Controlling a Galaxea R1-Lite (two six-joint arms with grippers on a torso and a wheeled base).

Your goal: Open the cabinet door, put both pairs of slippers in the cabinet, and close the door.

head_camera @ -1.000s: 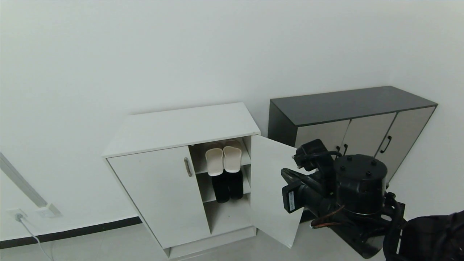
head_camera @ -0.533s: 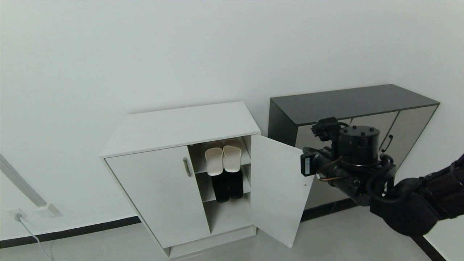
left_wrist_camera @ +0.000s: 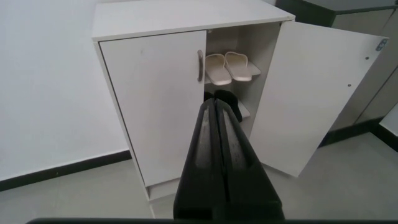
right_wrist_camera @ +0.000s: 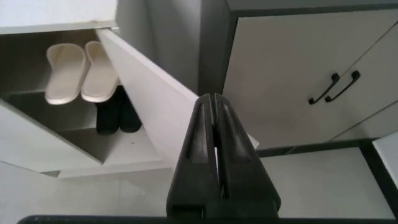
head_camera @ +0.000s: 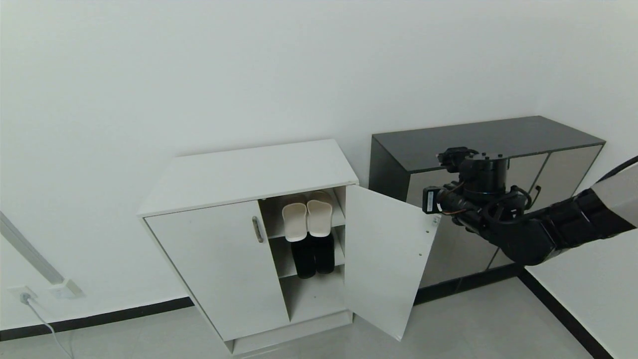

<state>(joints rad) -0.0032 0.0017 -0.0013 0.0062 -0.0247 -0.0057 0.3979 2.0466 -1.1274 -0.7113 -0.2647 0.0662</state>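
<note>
**Door still open, R arm now at its top outer corner**

White cabinet stands vs. the wall, L door shut. A dark sideboard stands just beside it on the R.

The R door is swung out wide, at the same angle as 1 s ago.

R arm: 1 s ago it sits by the upper part of the door's outer edge. Now it's stretched fwd at about the same height, w/ its wrist end just beside the door's top outer corner, in front of the sideboard. Can't tell if it touches the door edge.

Both pairs are inside the cabinet, unmoved:
- White slippers lie side by side on the upper shelf, at its front edge.
- Black slippers sit on the shelf below, directly under the white pair.

R gripper: fingers pressed together, nothing between them. It points fwd and slightly down past the door's outer edge, w/ the sideboard's doors behind.

L gripper: fingers also pressed together, empty. It's held apart from the cabinet front, in line w/ the gap by the L door's free edge.

Handle is on that free edge. Wall socket w/ a cable sits low on the wall, well to the L.
</note>
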